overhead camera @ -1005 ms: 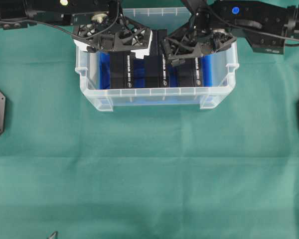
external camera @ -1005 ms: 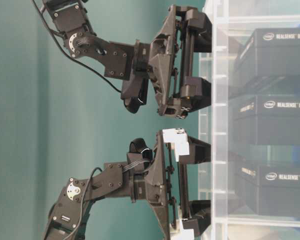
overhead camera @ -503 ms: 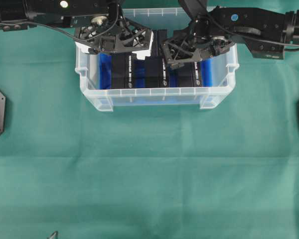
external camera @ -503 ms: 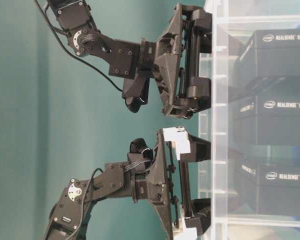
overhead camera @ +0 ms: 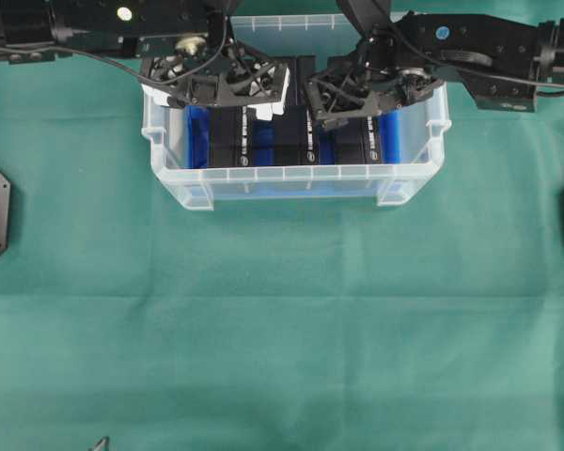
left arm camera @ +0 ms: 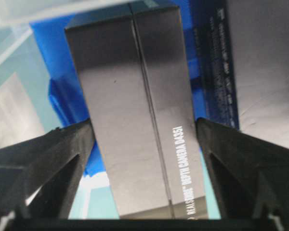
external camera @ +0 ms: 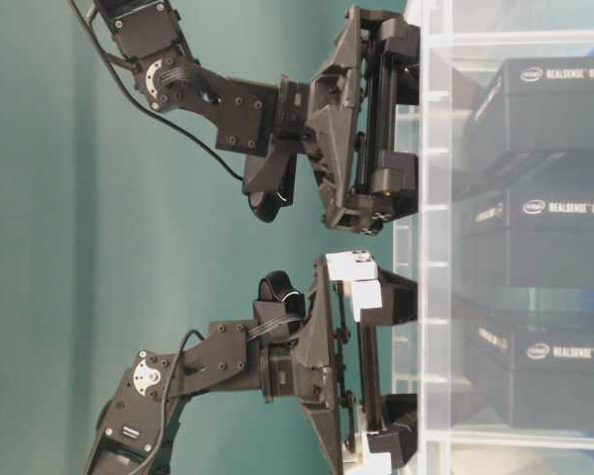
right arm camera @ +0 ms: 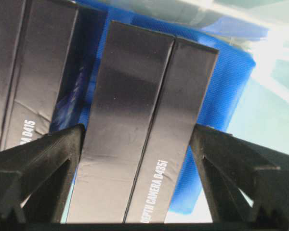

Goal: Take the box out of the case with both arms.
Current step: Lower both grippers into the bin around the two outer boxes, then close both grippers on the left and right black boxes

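Currently both arms reach down into the case [overhead camera: 291,180], a clear plastic tub on the green counter [overhead camera: 282,329], lined with a blue sheet [right arm camera: 221,96]; three black boxes stand on edge inside it, side by side. The left pincer [overhead camera: 216,80] straddles the left box [left arm camera: 135,120], one finger [left arm camera: 48,159] on each side of it, the left one seemingly at the box wall and the right one a sliver off; the jaws look parted and not yet clamped. The right pincer [overhead camera: 357,89] straddles the right box [right arm camera: 139,130] the same way, its fingers [right arm camera: 43,159] close against both walls; whether they press is unclear. The middle box [overhead camera: 291,136] lies between the two pincers, untouched.

Judged from this, the step in hand is the grasp, with no box lifted yet. Next each pincer likely needs to squeeze firmly on its box, then rise straight up so the box clears the ribbed rim without dragging its neighbour; a weak pinch could let the smooth cardboard slip.
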Motion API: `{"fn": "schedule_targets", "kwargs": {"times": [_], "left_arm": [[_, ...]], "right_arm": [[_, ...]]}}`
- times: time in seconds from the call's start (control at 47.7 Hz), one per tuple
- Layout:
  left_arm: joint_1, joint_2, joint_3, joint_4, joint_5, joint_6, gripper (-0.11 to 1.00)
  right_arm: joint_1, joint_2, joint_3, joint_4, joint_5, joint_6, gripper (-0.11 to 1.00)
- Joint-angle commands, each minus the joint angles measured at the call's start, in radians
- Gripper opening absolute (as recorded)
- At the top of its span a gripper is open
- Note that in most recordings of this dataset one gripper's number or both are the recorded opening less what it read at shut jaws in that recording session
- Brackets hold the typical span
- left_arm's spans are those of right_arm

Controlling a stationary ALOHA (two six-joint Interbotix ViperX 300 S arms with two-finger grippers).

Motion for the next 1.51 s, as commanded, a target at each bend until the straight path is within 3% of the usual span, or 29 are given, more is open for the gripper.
{"fn": "schedule_targets", "kwargs": {"times": [0.0,0.105,0.943,1.152,1.487], "left_arm": [[-0.002,-0.008,0.003,0.002,0.021,0.006,0.72],[-0.003,-0.008,0.000,0.000,0.021,0.012,0.66],[-0.005,-0.015,-0.051,-0.003,0.035,0.014,0.66],[-0.005,-0.029,-0.121,-0.003,0.087,0.020,0.66],[-0.008,-0.031,-0.285,0.000,0.215,0.054,0.66]], "right_arm": [[-0.005,-0.011,0.005,0.002,0.005,0.020,0.85],[-0.005,-0.011,0.008,-0.002,0.000,0.038,0.67],[-0.003,-0.017,-0.020,-0.003,-0.012,0.043,0.67],[-0.006,-0.049,-0.095,-0.009,0.043,0.041,0.67],[-0.006,-0.086,-0.232,-0.061,0.193,0.026,0.67]]}}
